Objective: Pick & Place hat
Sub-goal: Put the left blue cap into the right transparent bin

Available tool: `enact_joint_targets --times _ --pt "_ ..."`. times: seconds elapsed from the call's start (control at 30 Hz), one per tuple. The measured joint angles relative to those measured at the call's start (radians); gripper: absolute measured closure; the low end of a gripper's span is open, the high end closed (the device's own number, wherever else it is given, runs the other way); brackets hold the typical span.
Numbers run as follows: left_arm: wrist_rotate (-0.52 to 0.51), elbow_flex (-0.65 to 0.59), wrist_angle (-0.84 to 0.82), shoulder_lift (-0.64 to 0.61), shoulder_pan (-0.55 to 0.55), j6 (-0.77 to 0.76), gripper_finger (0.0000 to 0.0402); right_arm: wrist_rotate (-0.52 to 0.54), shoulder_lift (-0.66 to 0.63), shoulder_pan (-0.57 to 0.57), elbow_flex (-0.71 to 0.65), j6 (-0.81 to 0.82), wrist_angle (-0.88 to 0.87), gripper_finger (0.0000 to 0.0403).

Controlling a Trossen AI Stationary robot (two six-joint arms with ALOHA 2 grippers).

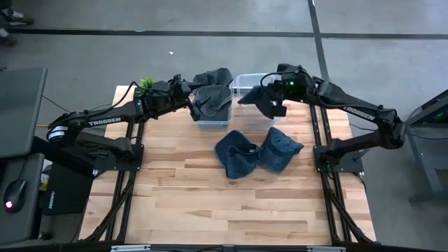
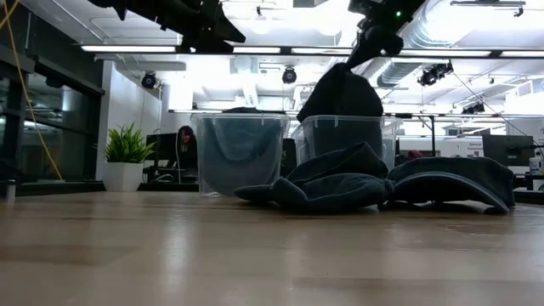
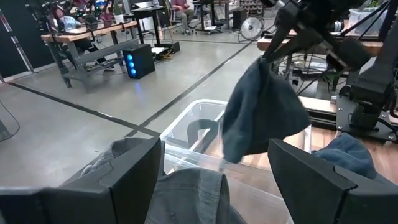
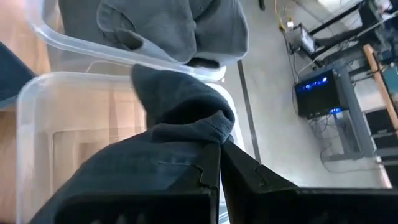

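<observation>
My right gripper [image 1: 275, 96] is shut on a dark grey hat [image 1: 257, 99], which hangs over the clear right bin [image 1: 245, 78]. In the low view this hat [image 2: 340, 93] hangs down to about the level of the bin's rim [image 2: 387, 119]. My left gripper [image 1: 190, 98] stands open above the left bin [image 1: 210, 124], which holds several grey hats [image 3: 186, 193]; its fingers touch nothing that I can see. Two blue-grey hats [image 1: 236, 155] [image 1: 281, 148] lie side by side on the wooden table in front of the bins. My right gripper pinches a bunched fold of the hat's cloth [image 4: 202, 130] between its two shut fingers [image 4: 208, 171]. The fingers slant downward, coming from the table's right side. The hat hangs slack below them, lifted clear of the table, over the right bin's opening.
A potted plant [image 1: 147, 82] stands at the table's far left corner. The two bins stand side by side at the far edge. The near half of the table [image 1: 231, 210] is bare wood. People and workbenches show in the room beyond.
</observation>
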Motion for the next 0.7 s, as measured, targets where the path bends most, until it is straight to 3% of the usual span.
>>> enact_joint_targets --times 0.23,0.5,0.7 --pt "0.000 0.000 0.008 0.000 0.000 -0.010 0.0108 -0.046 0.002 -0.058 -0.004 -0.075 0.048 0.0403" --pt "-0.001 0.000 0.011 0.000 0.000 -0.013 0.0108 -0.144 0.125 -0.159 -0.005 -0.102 0.148 0.0403" --pt "-0.002 0.000 0.011 0.000 0.000 -0.011 0.0108 -0.154 0.229 -0.181 -0.006 -0.153 0.257 0.0403"
